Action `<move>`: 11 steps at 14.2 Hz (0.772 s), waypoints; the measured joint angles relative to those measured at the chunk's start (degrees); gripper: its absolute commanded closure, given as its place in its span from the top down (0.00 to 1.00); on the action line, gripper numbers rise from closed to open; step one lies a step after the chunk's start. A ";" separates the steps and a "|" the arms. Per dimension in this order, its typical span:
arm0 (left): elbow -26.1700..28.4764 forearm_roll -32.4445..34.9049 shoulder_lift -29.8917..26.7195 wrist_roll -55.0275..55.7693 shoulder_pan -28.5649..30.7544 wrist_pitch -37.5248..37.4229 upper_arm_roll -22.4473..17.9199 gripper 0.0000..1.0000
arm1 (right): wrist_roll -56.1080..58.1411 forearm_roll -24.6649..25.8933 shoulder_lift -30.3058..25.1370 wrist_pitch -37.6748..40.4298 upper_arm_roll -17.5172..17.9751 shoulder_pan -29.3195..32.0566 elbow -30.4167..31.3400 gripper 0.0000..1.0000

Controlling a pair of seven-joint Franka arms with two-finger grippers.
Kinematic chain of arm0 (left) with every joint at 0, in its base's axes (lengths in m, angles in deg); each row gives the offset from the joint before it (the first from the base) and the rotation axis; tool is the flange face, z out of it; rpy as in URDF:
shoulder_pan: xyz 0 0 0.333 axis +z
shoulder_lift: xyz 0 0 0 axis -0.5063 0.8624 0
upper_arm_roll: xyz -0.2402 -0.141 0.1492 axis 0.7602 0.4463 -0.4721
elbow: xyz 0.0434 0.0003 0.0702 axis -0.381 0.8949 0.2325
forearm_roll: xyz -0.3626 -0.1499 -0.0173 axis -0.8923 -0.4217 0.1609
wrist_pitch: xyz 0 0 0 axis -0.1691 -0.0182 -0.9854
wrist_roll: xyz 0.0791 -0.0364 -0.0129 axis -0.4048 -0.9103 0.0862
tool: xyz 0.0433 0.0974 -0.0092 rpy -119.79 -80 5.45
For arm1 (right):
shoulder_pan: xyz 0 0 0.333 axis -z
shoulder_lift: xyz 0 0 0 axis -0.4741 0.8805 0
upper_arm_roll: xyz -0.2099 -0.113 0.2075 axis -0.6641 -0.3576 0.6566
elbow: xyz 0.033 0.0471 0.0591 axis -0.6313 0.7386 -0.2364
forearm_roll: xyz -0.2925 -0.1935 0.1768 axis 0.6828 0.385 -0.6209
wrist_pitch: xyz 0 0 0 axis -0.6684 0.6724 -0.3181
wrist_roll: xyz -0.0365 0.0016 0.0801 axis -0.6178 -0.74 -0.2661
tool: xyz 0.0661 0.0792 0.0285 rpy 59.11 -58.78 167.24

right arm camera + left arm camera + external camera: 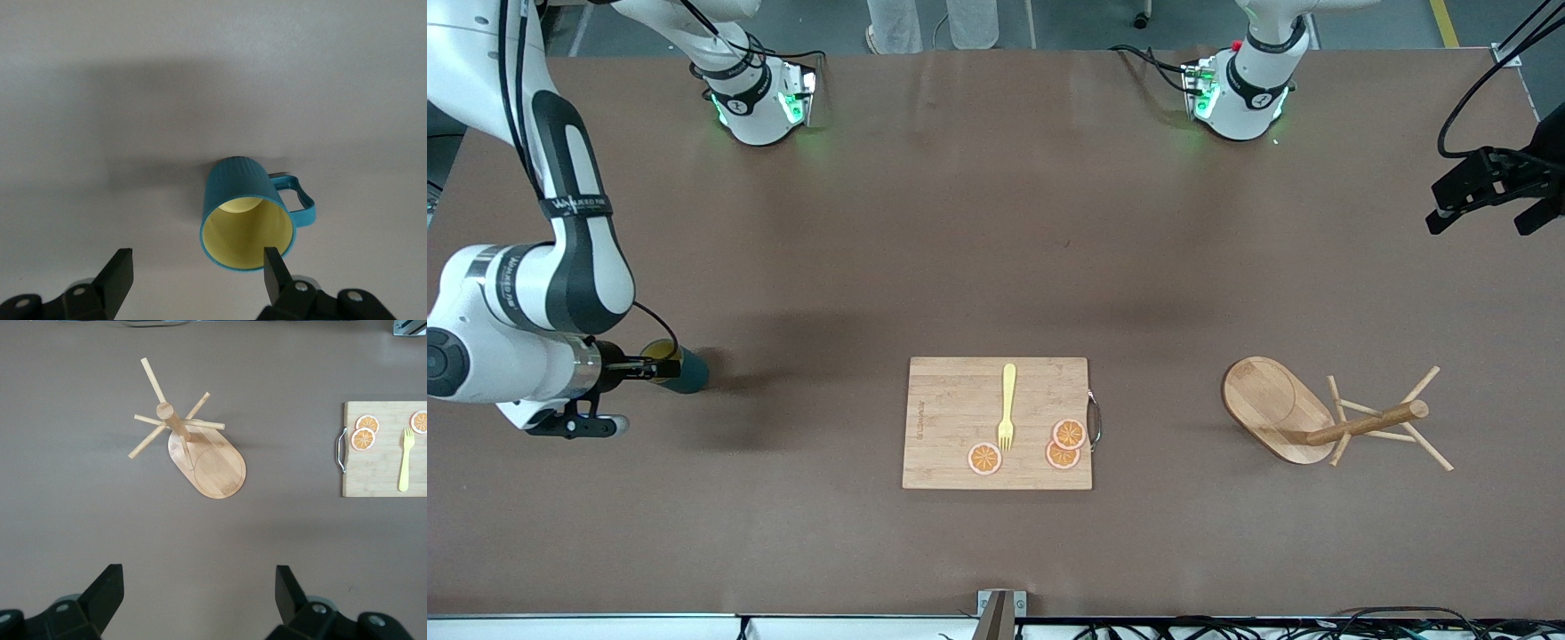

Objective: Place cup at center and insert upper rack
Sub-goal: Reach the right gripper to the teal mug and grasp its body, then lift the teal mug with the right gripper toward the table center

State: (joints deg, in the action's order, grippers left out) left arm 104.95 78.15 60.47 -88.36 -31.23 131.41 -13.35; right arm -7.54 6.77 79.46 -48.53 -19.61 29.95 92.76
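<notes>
The dark teal cup [690,373] with a yellow inside stands upright on the table toward the right arm's end. In the right wrist view the cup [239,190] shows its mouth and its side handle. My right gripper [649,367] hangs open just above it [199,273], with one finger [275,270] over the cup's rim and the other over bare table. The wooden mug tree [1272,404] stands on its oval base toward the left arm's end. My left gripper [1485,213] is high over that end, open and empty [200,593], with the tree [213,463] in its view.
A rectangular wooden cutting board [951,427] lies mid-table, nearer to the front camera. It carries a yellow fork [1007,404] and three orange slices [1069,434], and has a metal handle on the side toward the tree. It also shows in the left wrist view [373,470].
</notes>
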 measured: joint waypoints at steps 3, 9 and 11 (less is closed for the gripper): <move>0.00 -0.07 0.00 0.00 0.08 0.00 -0.01 1.00 | 0.00 0.00 2.00 -1.25 -0.01 0.02 0.94 0.83; 0.02 -0.08 0.01 0.03 0.16 0.00 -0.09 1.00 | 0.00 0.00 2.66 -3.98 0.05 -0.01 5.34 0.59; 0.03 -0.08 0.01 0.03 0.24 0.00 -0.12 1.00 | 0.00 0.00 2.66 -3.95 0.11 -0.05 5.34 0.28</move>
State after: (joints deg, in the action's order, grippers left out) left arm 104.98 78.07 60.48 -88.33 -30.99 131.41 -13.46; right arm -7.54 6.77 82.12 -52.48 -19.49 29.90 98.11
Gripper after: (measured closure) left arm 0.000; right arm 0.379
